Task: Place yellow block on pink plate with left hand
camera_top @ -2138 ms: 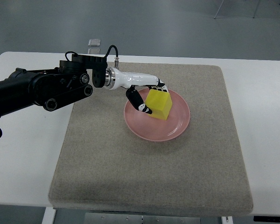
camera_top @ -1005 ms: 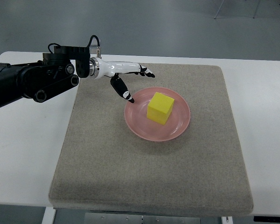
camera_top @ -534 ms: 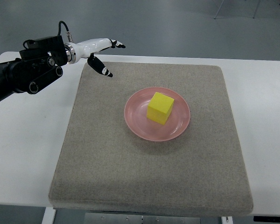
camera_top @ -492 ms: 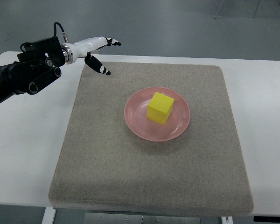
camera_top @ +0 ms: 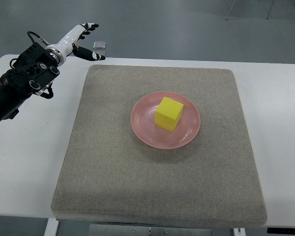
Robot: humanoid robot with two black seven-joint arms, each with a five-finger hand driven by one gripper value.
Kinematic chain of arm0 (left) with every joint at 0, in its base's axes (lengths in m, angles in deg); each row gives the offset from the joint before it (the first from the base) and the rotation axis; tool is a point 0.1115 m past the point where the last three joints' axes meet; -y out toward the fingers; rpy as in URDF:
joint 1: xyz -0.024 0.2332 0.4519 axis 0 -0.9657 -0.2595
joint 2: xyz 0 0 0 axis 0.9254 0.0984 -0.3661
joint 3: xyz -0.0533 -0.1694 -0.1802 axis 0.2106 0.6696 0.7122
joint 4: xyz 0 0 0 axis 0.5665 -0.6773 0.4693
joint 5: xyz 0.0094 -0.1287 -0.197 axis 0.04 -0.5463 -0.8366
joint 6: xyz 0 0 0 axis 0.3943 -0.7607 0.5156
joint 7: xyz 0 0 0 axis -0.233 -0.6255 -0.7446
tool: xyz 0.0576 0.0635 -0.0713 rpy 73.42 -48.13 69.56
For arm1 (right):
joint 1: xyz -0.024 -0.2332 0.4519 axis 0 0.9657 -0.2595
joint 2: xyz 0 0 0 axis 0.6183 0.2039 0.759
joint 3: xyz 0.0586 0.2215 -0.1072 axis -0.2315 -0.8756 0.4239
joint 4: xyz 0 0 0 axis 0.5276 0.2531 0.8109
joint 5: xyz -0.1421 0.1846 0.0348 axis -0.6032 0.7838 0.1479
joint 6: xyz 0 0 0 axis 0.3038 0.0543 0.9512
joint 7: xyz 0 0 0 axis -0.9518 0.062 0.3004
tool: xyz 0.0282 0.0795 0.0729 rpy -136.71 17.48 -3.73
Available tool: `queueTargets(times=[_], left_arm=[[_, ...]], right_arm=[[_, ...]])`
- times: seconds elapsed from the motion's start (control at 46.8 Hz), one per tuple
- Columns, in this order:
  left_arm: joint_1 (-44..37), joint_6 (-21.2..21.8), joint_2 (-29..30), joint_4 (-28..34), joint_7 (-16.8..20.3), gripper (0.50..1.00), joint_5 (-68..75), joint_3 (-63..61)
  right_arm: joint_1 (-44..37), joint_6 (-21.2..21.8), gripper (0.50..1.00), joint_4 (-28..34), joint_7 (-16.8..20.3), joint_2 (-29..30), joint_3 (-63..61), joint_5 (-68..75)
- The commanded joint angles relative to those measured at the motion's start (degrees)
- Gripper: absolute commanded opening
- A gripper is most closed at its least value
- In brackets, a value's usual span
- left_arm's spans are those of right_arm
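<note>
Left hand [camera_top: 81, 40] raised empty at the upper left of the frame; yellow block [camera_top: 168, 113] set on the pink plate [camera_top: 143, 129].

The white left hand is seen past the far left corner of the table [camera_top: 24, 162], its fingers [camera_top: 91, 25] spread wide and nothing held; the thumb is angled down toward the table edge. Behind it, the black forearm [camera_top: 19, 81] is carried down to the left edge of the frame. The grey mat [camera_top: 113, 182] is laid over the middle of the white table, and the hand is kept well apart from it, beyond its upper left corner. Near the centre of the mat the pink plate is placed, and the yellow block is seen resting upright inside it, slightly toward the upper half of the plate. A small clear object [camera_top: 100, 44] is visible on the floor just right of the fingers.
</note>
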Motion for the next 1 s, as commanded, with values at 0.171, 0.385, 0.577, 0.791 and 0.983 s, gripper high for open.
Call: queueTargets(times=[0.171,0.385,0.577,0.791,0.983], left_arm=[[-0.5,1.9,-0.9,1.4,-6.1,0.958,-21.7,3.8],[-2.9,-1.3,-0.9,1.4,-4.8,0.962,-27.3,10.2],[-5.5,-8.1,-0.9,3.4,-1.1,0.962,-27.3,18.9],[-8.0,-14.3,-0.9,3.5,-0.4,0.979,-27.4,26.2],[-8.4,-16.4,-1.0,3.0,0.3,0.979,-27.5,27.9]], right_arm=[[0.0,0.0,0.924,0.0,0.0,0.0,0.0,0.0],[0.0,0.0,0.924,0.0,0.0,0.0,0.0,0.0],[0.0,0.0,0.924,0.0,0.0,0.0,0.0,0.0],[0.0,0.0,0.924,0.0,0.0,0.0,0.0,0.0],[0.0,0.0,0.924,0.0,0.0,0.0,0.0,0.0]])
